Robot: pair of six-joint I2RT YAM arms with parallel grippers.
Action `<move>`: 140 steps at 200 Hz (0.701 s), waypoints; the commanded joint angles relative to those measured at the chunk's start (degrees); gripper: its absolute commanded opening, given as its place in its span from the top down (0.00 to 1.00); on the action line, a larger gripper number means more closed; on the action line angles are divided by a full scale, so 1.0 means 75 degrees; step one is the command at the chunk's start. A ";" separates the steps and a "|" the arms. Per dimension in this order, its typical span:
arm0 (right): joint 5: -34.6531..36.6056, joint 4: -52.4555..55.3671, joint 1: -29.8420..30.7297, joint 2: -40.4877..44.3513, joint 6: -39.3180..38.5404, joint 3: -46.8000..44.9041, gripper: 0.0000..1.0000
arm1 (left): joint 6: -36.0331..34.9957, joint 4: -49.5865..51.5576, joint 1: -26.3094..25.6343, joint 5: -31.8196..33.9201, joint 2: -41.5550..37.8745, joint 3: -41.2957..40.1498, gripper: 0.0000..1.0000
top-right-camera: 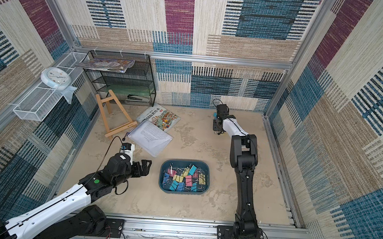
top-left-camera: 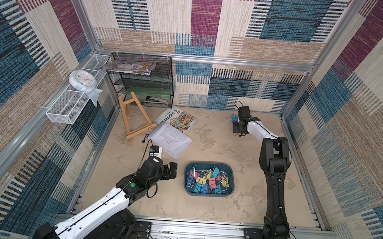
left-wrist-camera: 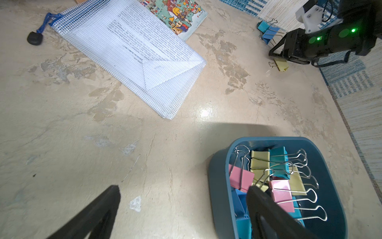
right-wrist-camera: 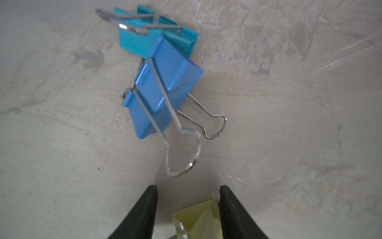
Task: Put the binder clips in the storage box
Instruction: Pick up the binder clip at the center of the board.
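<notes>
In both top views the storage box (top-left-camera: 210,164) sat on the tabletop (top-left-camera: 226,200) in the lower centre of the frame. A heap of binder clips (top-left-camera: 208,179) lay inside it, overlapping too much for us to count. The left tool (top-left-camera: 171,169) hung just left of the box, its fingers spread wide with nothing between them. In the left wrist view one of those fingers (left-wrist-camera: 266,209) covered part of the heap, and the frame edge cut off the near end of the box.

Three clips lay outside the box, above and right of centre in the top views. There the right tool (top-left-camera: 235,129) pointed down and its own wrist hid its fingers; only a bit of blue showed beside it. The right wrist view, somewhat blurred, showed a blue clip (right-wrist-camera: 165,89) lying against a teal clip (right-wrist-camera: 134,39). It also showed the right tool's fingers (right-wrist-camera: 229,207) standing partly apart around a yellow clip (right-wrist-camera: 198,219). That clip touched one finger and left a gap to the other, so we saw no clamp on it. The frame edge cut the yellow clip, and we could not make out its handles in that view.
</notes>
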State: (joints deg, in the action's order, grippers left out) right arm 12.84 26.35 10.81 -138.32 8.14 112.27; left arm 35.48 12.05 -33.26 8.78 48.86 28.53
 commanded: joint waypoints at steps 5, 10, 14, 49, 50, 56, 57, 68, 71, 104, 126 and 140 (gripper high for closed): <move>-0.0417 0.0284 -0.0011 0.0380 0.0066 -0.0717 0.43 | -0.0003 -0.0142 0.0004 -0.0033 0.0001 0.0019 0.01; -0.0454 0.0202 -0.0019 0.0496 0.0070 -0.0869 0.42 | 0.0000 -0.0143 0.0004 -0.0033 0.0001 0.0027 0.01; -0.0477 0.0170 -0.0023 0.0558 0.0070 -0.0949 0.42 | 0.0002 -0.0142 0.0004 -0.0041 0.0001 0.0038 0.01; -0.0845 0.0114 -0.0126 0.0806 0.0073 -0.1291 0.41 | 0.0024 -0.0176 0.0006 -0.0066 0.0012 0.0063 0.00; -0.0857 0.0111 -0.0133 0.0800 0.0074 -0.1292 0.41 | 0.0025 -0.0177 0.0005 -0.0067 0.0012 0.0063 0.01; -0.0881 0.0135 -0.0149 0.0763 0.0087 -0.1276 0.42 | 0.0030 -0.0189 0.0005 -0.0080 0.0007 0.0063 0.01; -0.0881 0.0139 -0.0151 0.0755 0.0087 -0.1273 0.42 | 0.0034 -0.0201 0.0004 -0.0086 0.0004 0.0063 0.01; -0.0903 0.0143 -0.0174 0.0664 0.0073 -0.1271 0.43 | 0.0044 -0.0172 0.0004 -0.0104 0.0001 0.0051 0.01; -0.0903 0.0143 -0.0172 0.0640 0.0073 -0.1258 0.44 | 0.0048 -0.0178 0.0007 -0.0104 -0.0011 0.0051 0.01; -0.0991 0.0183 -0.0172 0.0590 0.0262 -0.1311 0.53 | 0.0108 -0.0136 0.0006 -0.0046 -0.0149 -0.0039 0.00; -0.1088 0.0059 -0.0172 0.0794 0.0348 -0.1575 0.52 | 0.0109 -0.0262 0.0003 -0.0045 -0.0193 -0.0101 0.01; -0.1167 -0.0044 -0.0168 0.0967 0.0381 -0.1756 0.52 | 0.0087 -0.0256 0.0010 -0.0054 -0.0141 -0.0079 0.01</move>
State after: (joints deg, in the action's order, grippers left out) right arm 6.52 21.37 9.50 -132.05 9.58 100.99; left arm 36.10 11.16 -33.21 8.58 47.55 27.99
